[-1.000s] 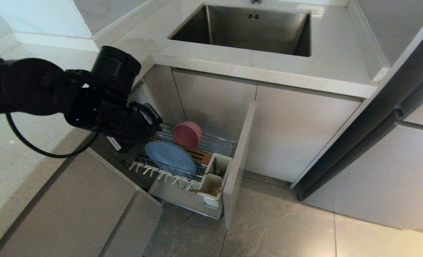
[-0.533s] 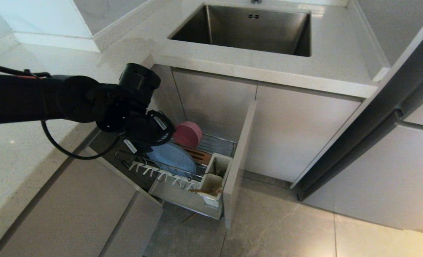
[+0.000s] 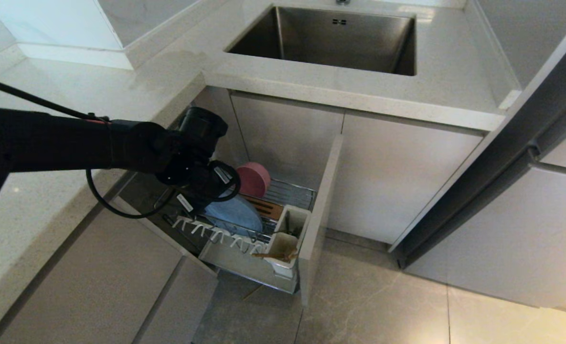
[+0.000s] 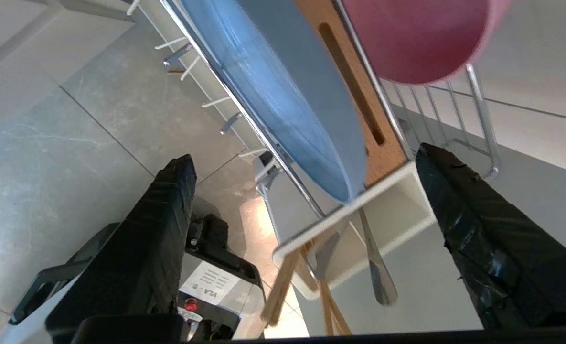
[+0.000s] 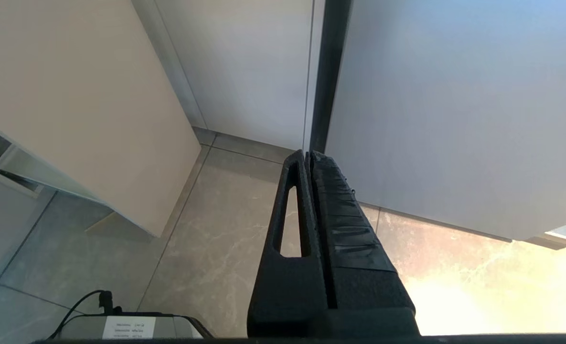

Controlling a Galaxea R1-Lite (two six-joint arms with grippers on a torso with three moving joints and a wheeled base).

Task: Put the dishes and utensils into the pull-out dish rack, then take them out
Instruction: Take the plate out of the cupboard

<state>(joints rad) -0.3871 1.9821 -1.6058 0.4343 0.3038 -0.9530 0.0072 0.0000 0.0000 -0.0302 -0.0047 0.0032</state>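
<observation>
The pull-out dish rack (image 3: 294, 190) stands drawn out under the counter. In it a light-blue plate (image 3: 237, 216) stands on edge, with a pink bowl (image 3: 253, 179) behind it. The white utensil cup (image 3: 292, 224) holds wooden chopsticks (image 4: 283, 282) and a silver spoon (image 4: 377, 270). My left gripper (image 3: 216, 195) hangs at the plate's upper rear edge. In the left wrist view this gripper (image 4: 302, 155) is open, its fingers (image 4: 168, 210) wide apart on either side of the plate (image 4: 283, 95) and clear of it. My right gripper (image 5: 309, 157) is shut and parked over the floor, out of the head view.
The rack's beige front panel (image 3: 322, 210) juts out over the tiled floor (image 3: 383, 296). Above it are the counter (image 3: 321, 91) and the steel sink (image 3: 330, 40). Closed cabinet fronts (image 3: 120, 282) flank the rack. The robot's base (image 4: 211, 282) sits below the left gripper.
My left arm has come down and forward from above the counter corner to the rack, ending at the plate's rear edge. The dishes and utensils have not moved.
</observation>
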